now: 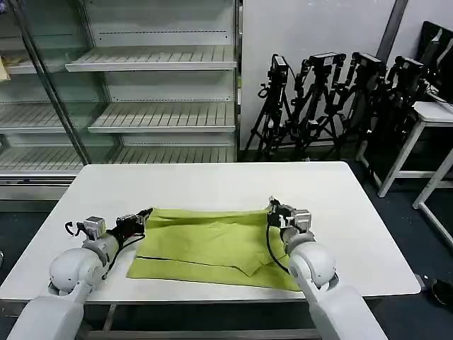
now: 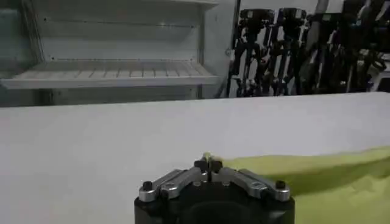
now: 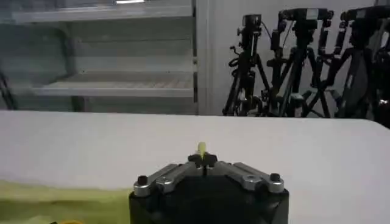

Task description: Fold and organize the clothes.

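Both grippers pinch the far edge of the T-shirt on the table.

The T-shirt (image 1: 212, 244) lies partly folded on the white table (image 1: 212, 184). The left gripper (image 1: 146, 213) and right gripper (image 1: 272, 207) are each closed on a far corner of the fabric. Risk: the thin cloth may slip from either pinch, or uneven arm travel may skew the fold.

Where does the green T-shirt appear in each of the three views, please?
Head view: the T-shirt lies on the white table, between the left gripper and the right gripper.
Left wrist view: it runs from the gripper to the frame edge.
Right wrist view: a strip at the frame corner.
Shared landmark: the tripods.
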You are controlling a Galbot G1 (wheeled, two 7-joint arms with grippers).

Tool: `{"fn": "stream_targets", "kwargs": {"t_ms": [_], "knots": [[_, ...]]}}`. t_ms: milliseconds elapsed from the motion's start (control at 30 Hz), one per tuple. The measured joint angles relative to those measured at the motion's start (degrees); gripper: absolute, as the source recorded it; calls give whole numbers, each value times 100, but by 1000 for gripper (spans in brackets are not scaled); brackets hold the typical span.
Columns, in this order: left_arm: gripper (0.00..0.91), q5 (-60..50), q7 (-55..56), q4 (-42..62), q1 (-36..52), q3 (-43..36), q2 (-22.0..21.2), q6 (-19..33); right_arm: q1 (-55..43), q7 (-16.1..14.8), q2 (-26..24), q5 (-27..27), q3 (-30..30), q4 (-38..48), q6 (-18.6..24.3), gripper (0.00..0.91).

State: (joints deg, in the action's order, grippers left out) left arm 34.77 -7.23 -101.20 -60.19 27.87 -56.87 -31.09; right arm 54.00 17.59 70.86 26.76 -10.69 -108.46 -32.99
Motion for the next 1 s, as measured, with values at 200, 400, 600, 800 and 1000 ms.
{"fn": "stream_targets", "kwargs": {"t_ms": [200,400,600,800,1000], "knots": [[10,-1,16,-293,-329,165,-41,0,422,-43,-94,-23,-78,-396,6,0],[20,-2,5,-530,-648,322,-51,-13,742,-48,-131,-67,-92,-655,18,0],[20,-26,-7,-749,-937,401,-57,-46,979,-40,-177,-110,-119,-812,22,0],[20,-100,-34,-786,-1077,410,-85,-51,1088,-43,-185,-165,-125,-838,41,0],[20,-160,-22,-836,-1135,408,-105,-76,1160,-46,-210,-177,-127,-892,38,0]]}}
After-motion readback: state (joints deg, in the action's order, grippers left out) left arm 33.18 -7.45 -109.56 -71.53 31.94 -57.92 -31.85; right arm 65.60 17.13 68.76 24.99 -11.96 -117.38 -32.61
